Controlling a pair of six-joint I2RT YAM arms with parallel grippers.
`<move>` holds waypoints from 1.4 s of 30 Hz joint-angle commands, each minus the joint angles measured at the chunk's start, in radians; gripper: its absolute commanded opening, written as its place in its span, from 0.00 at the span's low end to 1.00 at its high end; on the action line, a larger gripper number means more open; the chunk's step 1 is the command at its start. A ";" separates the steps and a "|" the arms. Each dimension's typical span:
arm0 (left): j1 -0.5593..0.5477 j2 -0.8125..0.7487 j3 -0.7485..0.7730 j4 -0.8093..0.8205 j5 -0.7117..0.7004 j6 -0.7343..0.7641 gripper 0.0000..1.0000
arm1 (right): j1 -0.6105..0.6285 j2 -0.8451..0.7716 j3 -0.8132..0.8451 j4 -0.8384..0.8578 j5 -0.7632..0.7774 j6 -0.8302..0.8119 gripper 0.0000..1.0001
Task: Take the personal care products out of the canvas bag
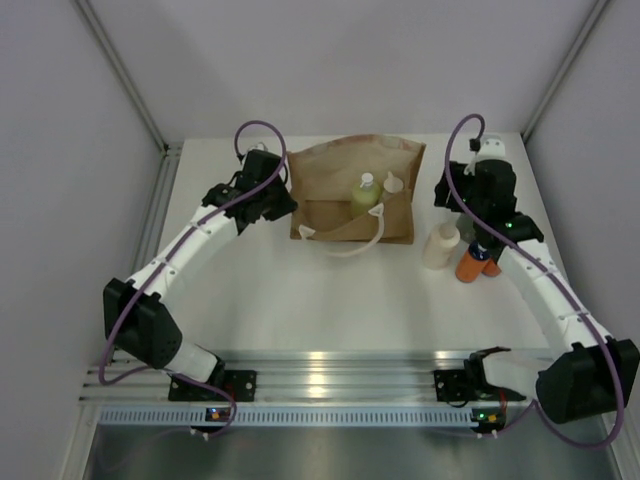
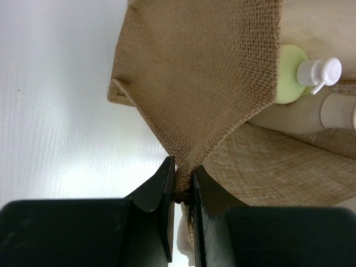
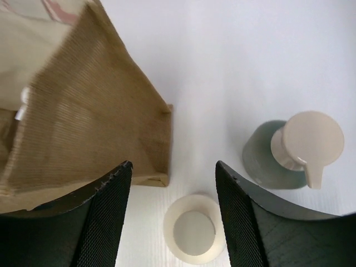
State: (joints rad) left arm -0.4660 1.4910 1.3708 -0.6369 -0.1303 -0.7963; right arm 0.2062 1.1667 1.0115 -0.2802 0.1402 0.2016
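The canvas bag (image 1: 340,175) lies at the back centre with its white handles (image 1: 352,243) toward me. A yellow-green bottle (image 1: 363,196) and a tan bottle (image 1: 392,190) sit in its mouth, and both also show in the left wrist view (image 2: 287,76) (image 2: 297,115). My left gripper (image 2: 182,186) is shut on the bag's left edge (image 1: 289,206). My right gripper (image 3: 173,165) is open and empty above the cream bottle (image 3: 194,228), right of the bag (image 3: 94,122). The grey-green bottle (image 3: 266,160) stands to its right. The cream bottle (image 1: 440,246) and two orange bottles (image 1: 470,263) stand on the table.
Grey walls close the table at the back and both sides. The right arm (image 1: 540,285) crosses over the orange bottles and hides the grey-green one in the top view. A metal rail (image 1: 330,372) runs along the near edge.
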 commanded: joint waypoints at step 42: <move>-0.014 0.100 -0.010 -0.058 0.052 -0.040 0.00 | 0.427 0.895 0.966 -0.479 0.470 0.323 0.60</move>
State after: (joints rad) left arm -0.4816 1.5475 1.3968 -0.6319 -0.0662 -0.8623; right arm 0.6643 2.0445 1.9316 -0.7319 0.6273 0.5095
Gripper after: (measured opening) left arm 0.169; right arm 0.599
